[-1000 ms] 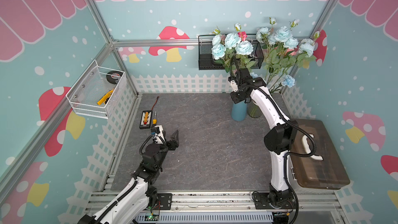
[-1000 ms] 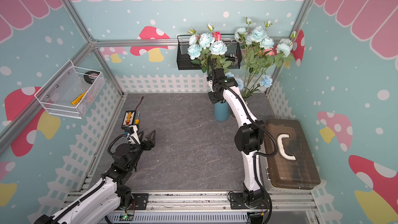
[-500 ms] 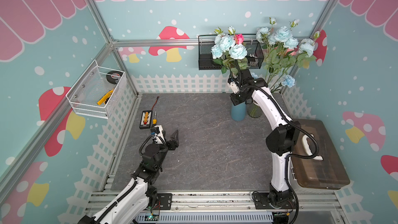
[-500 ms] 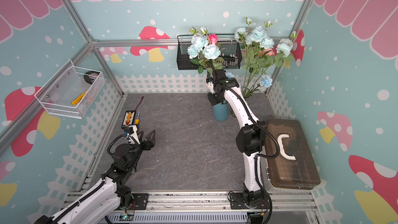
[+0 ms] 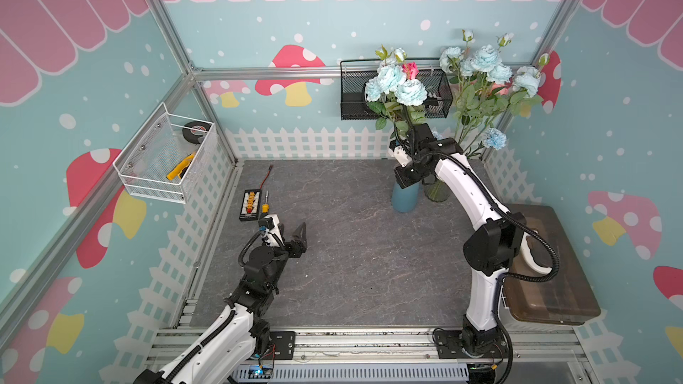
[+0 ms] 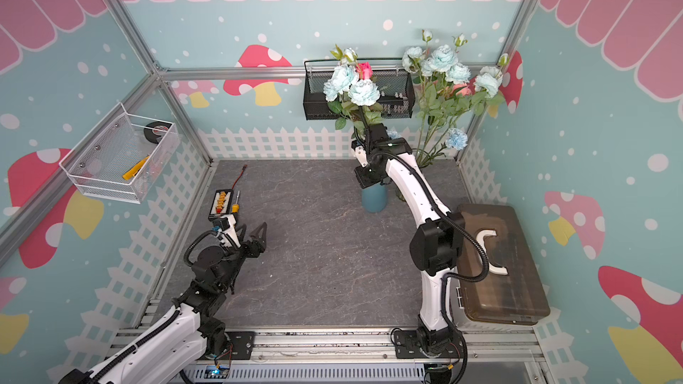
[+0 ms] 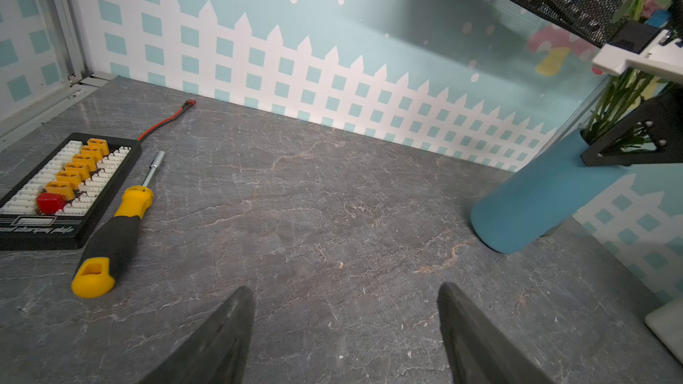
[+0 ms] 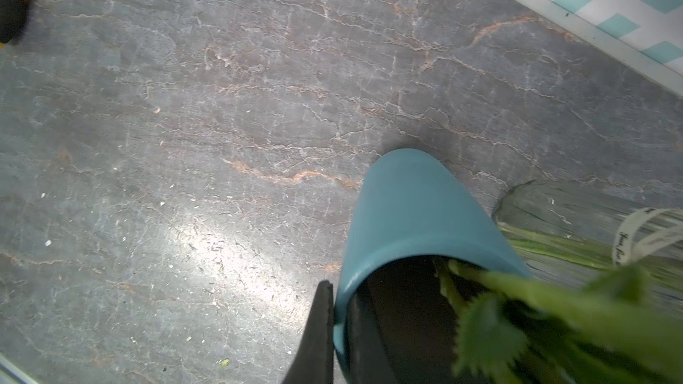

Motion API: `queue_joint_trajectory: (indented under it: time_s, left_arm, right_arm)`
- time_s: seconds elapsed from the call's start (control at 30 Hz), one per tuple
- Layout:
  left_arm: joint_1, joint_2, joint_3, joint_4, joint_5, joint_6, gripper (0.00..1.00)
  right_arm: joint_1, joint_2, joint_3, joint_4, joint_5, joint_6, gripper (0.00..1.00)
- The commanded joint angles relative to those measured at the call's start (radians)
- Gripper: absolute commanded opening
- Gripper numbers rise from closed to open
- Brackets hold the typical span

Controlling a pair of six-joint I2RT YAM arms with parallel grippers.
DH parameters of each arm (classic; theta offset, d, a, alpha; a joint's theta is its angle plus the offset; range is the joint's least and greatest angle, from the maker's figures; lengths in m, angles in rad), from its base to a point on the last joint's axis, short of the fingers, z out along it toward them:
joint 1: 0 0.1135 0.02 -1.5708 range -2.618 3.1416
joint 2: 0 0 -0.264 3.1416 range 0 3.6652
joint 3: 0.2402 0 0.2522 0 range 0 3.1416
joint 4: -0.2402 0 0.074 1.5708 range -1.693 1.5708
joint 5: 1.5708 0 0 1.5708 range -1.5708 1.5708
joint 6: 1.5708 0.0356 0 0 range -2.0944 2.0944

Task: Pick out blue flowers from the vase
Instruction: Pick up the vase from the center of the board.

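Shifting a little since a second ago, the blue flowers point(image 5: 397, 84) are standing in the vase point(image 5: 405, 197), stems passing the right hand point(image 8: 338, 289), now closed on its rim. No stem is showing between its fingers point(image 8: 318, 326), as the grip is on the vase itself. The vase is moving with the flowers still in it; further left and to the front is next. A pink rose point(image 5: 411, 68) is sharing the bunch and the mesh basket point(image 5: 354, 101) is hanging close behind. The left hand point(image 7: 343, 288) is waiting open over the desk point(image 5: 351, 253).
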Motion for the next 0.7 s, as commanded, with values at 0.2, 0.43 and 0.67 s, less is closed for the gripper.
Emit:
queue_joint_trajectory:
  time_s: [0.2, 0.43, 0.67]
  left_arm:
    - [-0.004, -0.014, 0.017, -0.001, -0.009, -0.016, 0.78]
    - [-0.004, -0.015, 0.017, -0.001, -0.010, -0.017, 0.79]
    - [-0.003, -0.017, 0.015, -0.002, -0.010, -0.018, 0.79]
  right_arm:
    - [0.093, -0.073, 0.000, -0.014, -0.123, -0.007, 0.00]
    - [0.172, -0.138, -0.032, -0.032, -0.170, -0.027, 0.00]
    - [0.262, -0.198, -0.081, -0.023, -0.223, -0.036, 0.00]
